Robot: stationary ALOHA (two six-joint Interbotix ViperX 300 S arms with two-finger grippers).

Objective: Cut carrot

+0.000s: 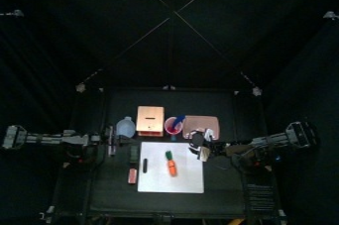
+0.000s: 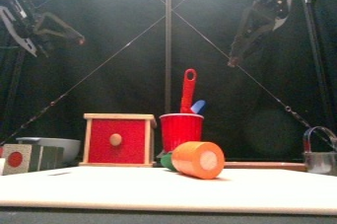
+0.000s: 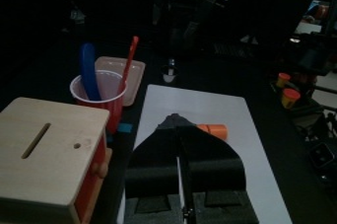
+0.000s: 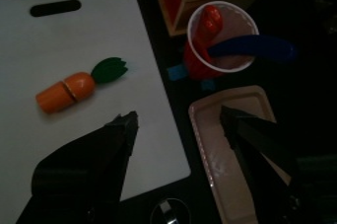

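Orange carrot (image 4: 77, 87) on the white sheet (image 4: 79, 40), beside the open right hand (image 4: 184, 137)

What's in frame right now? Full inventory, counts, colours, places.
carrot: 1, orange with green tip, lying on the white board
cutting board: 1, white, table front centre
cup: 1, red, behind the board, holding a blue and a red utensil
wooden box: 1, pale wood with red front, beside the cup
tray: 1, pale, beside the board
small bar: 1, reddish, on the table beside the board
left gripper: 1, black, shut, left of the board
right gripper: 1, black, open, raised
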